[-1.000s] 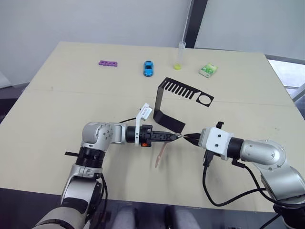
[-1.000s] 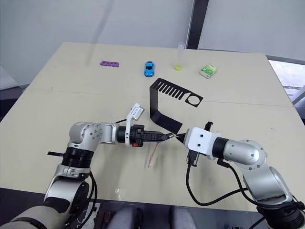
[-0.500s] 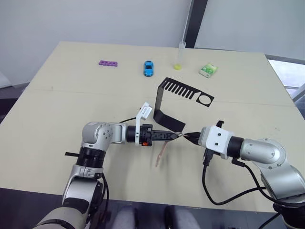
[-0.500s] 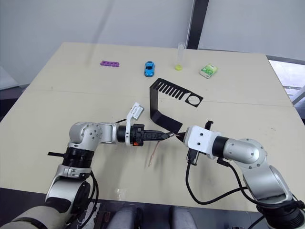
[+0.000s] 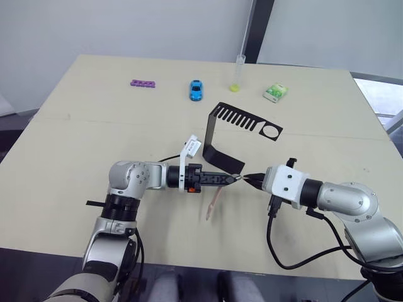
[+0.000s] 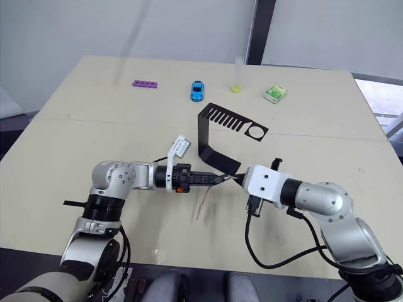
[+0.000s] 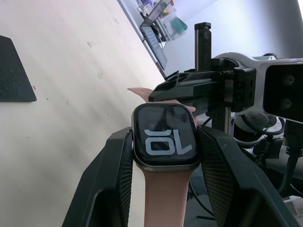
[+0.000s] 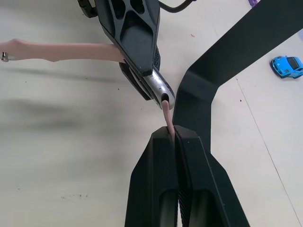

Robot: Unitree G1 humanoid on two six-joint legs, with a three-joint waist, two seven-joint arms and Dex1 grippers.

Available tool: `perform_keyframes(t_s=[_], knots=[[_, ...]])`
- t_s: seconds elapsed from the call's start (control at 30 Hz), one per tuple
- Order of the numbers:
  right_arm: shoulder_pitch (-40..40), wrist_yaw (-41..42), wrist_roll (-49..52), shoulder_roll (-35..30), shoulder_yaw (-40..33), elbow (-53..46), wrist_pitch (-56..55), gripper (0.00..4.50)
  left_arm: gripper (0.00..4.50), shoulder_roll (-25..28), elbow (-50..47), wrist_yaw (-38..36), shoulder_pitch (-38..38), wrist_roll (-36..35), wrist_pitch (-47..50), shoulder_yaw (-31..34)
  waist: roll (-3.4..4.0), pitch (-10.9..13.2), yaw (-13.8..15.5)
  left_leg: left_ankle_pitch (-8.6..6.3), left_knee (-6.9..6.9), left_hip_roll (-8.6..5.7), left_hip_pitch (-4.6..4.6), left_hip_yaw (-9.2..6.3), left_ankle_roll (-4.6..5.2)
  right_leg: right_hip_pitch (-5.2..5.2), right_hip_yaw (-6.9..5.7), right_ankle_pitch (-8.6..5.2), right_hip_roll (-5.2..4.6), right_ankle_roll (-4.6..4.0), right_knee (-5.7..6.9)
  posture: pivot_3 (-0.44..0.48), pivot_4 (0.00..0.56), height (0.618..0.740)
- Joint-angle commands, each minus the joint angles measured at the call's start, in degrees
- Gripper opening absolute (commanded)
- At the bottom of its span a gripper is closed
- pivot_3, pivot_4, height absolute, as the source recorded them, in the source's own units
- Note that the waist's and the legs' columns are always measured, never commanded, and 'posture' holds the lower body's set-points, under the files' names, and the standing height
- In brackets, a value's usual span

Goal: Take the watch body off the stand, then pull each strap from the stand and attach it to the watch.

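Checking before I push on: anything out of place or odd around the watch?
Nothing stands out. The left gripper holds the watch body, one strap hanging from it; the right gripper pinches the second strap at the case.

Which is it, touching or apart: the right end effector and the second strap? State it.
Touching. The right wrist view shows the right end effector pinching the second strap where it leaves the watch body.

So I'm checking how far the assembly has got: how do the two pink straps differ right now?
One strap hangs loose below the watch body, already joined to it and free of both grippers. The other strap is short in view, pinched in the right gripper and meeting the watch body's opposite edge. The hanging strap shows its full length; the pinched one shows a stub. Both are pale pink, and the left gripper holds the watch body between them.
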Motion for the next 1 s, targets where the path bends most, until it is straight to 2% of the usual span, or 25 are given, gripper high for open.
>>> perform_keyframes(t_s=[0.03, 0.57, 1.0], knots=[[-0.76, -1.41, 0.24, 0.42, 0.07, -1.88, -1.04, 0.0, 1.58, -1.89, -3.53, -1.17, -0.83, -3.38, 0.42, -1.23, 0.0, 0.0, -0.01, 0.0, 0.0, 0.0, 0.0, 0.0, 0.0, 0.0, 0.0, 0.0, 0.0, 0.0, 0.0, 0.0, 0.15, 0.74], [-0.67, -1.92, 0.51, 1.67, 0.81, -3.36, 0.54, 0.0, 1.58, -2.18, -2.78, -0.84, -1.35, -3.18, -0.01, -0.85, 0.0, 0.0, -0.01, 0.0, -0.01, 0.0, 0.0, 0.0, 0.0, 0.0, 0.0, 0.0, 0.0, 0.0, 0.0, 0.0, 0.15, 0.74], [-0.62, -2.72, -3.38, 0.56, 1.11, -2.37, -2.84, 0.0, 1.58, -3.43, -2.39, 0.47, -1.77, -3.15, 0.58, -0.07, 0.0, 0.0, -0.01, 0.0, -0.02, 0.0, 0.0, 0.0, -0.01, -0.01, 0.0, 0.0, 0.0, 0.0, 0.0, 0.0, 0.15, 0.74]])
